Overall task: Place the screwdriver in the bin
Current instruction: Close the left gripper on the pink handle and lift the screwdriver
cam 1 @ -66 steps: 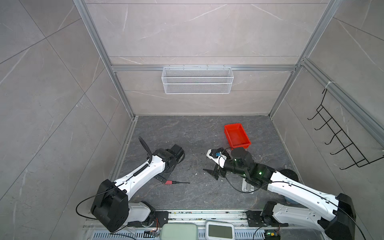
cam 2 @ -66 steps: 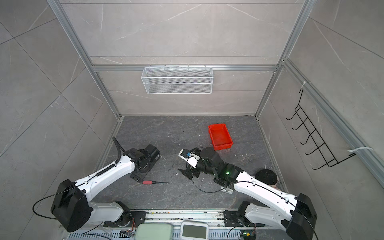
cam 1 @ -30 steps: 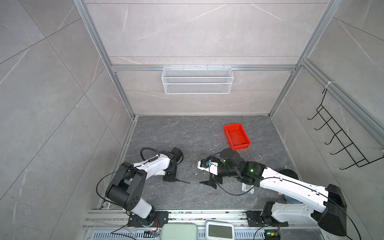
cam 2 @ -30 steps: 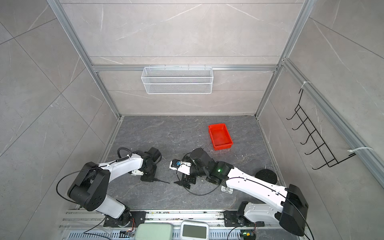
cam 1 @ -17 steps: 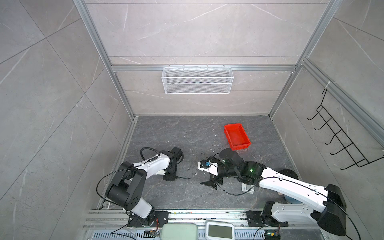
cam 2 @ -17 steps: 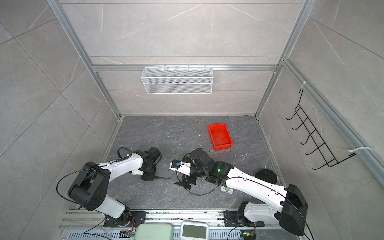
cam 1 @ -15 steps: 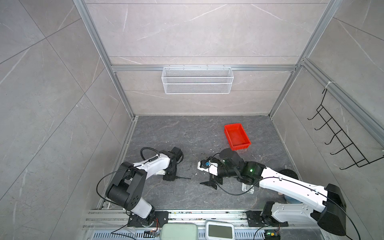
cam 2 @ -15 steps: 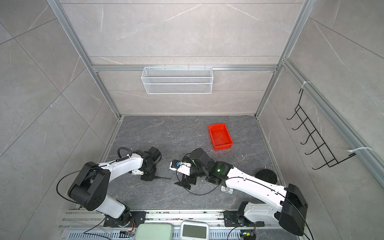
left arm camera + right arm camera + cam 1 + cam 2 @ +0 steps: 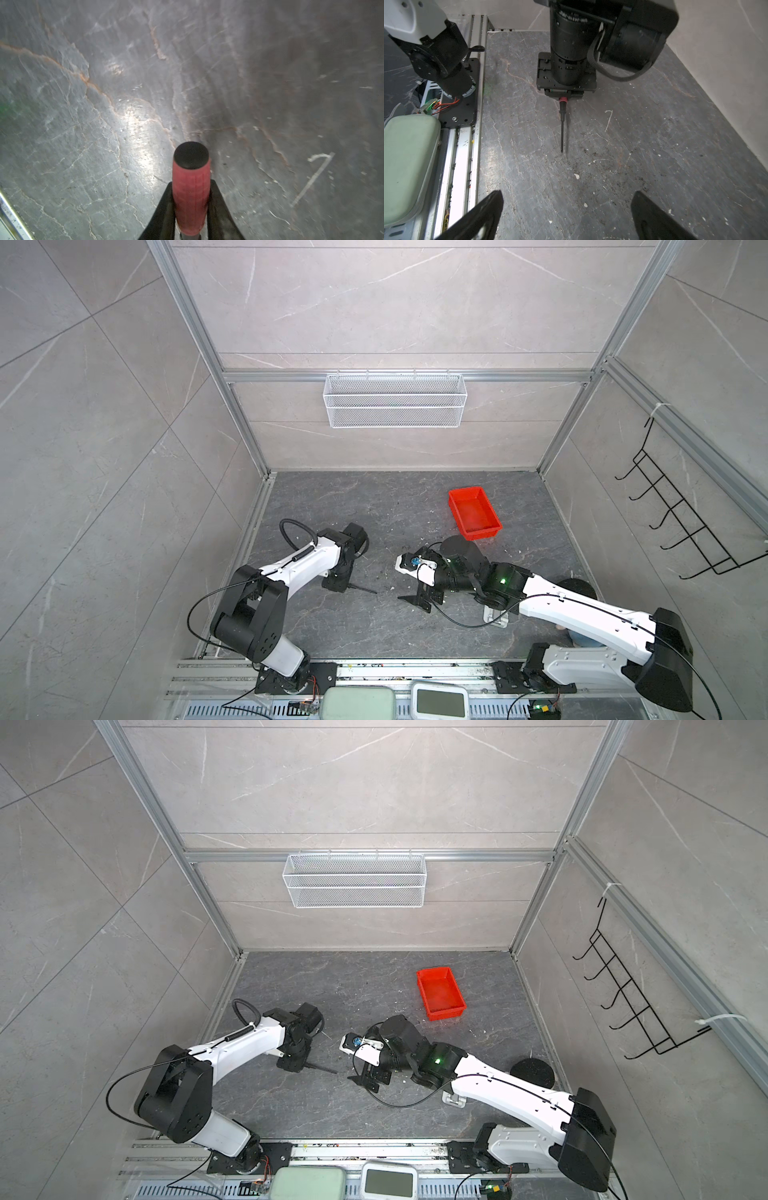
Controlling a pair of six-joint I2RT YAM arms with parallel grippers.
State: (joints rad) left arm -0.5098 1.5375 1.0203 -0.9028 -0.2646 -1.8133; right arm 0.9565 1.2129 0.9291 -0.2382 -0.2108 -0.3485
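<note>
Left gripper (image 9: 192,184): my jaws clamp the screwdriver (image 9: 562,124) by its handle, at floor level — shaft left free for carrying.
Right gripper (image 9: 566,195): spread wide, empty.
Bin (image 9: 482,534): well apart — waiting.

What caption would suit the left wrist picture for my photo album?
The left gripper clamps the screwdriver by its red handle between two black fingers, over the grey table.

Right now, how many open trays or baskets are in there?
2: the shallow red plastic bin on the grey floor, right of centre, and the white wire mesh basket hanging on the back wall. None looks hidden.
</note>
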